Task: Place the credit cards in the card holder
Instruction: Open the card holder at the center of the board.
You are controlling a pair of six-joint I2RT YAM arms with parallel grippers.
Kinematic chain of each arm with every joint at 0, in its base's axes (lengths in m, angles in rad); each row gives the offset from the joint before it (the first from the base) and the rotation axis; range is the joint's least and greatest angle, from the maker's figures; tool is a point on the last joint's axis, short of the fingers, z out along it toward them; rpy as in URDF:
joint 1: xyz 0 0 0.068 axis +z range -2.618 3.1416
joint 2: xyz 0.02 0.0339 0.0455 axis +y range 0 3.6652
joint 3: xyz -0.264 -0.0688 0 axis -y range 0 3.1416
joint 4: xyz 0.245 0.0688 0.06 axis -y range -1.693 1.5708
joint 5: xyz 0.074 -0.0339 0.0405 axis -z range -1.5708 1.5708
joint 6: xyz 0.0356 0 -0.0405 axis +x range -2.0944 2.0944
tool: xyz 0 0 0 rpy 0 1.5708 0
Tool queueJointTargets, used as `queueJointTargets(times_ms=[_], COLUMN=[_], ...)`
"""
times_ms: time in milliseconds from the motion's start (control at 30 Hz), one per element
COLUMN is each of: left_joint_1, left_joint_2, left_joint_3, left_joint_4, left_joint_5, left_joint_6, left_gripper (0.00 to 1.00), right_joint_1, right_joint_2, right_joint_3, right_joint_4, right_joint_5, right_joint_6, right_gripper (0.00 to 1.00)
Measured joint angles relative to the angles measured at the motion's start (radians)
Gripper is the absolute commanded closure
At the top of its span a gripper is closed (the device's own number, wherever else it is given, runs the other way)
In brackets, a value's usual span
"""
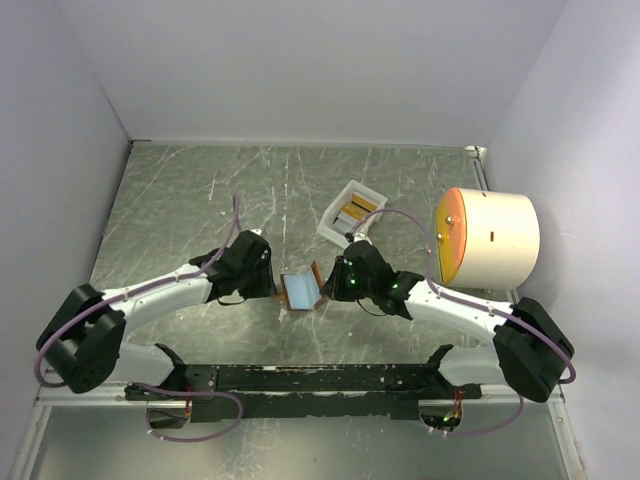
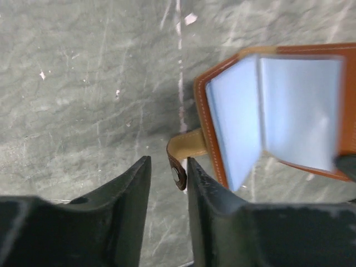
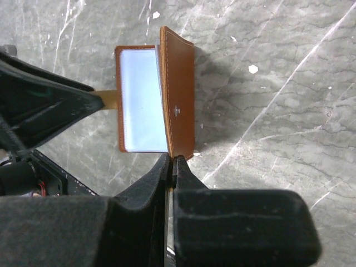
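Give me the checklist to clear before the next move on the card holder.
1. Card holder lying open, clear pockets showing: ok.
2. Right gripper pinning the holder: ok, jaws shut on the edge of its cover.
3. Left gripper clear of the side tab: not ok, jaws parted but the tab lies between them.
4. Credit cards within view and ready: ok, they lie in the white tray behind the holder.
5. A card in hand: not ok, neither gripper holds one.
6. Pockets free of cards: cannot tell, glare hides them.
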Motion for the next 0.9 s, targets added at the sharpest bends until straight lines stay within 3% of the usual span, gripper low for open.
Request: queueJointTargets(times_ms=[167,333,900], left_joint_1=[0.045,0.06,0.079], left_joint_2=[-0.115,-0.17,-0.072], left_joint_3=[-0.017,-0.063,-0.069], left_joint_4=[0.031,0.108,0.185], left_joint_5=[0.082,0.16,0.294], left_joint_6=[-0.009,-0.012,0.015], left_gripper=[0.36,0.35,0.21], right_joint_1=[0.0,0.0,0.0], right_joint_2=[-0.01,-0.03,-0.057], right_joint_3=[-0.041,-0.086,-0.086], right_joint_4=[0.023,0.025,0.017], right_joint_5=[0.005,0.012,0.012], right_joint_6=[0.011,0.025,0.025], right_gripper=[1.0,1.0,1.0])
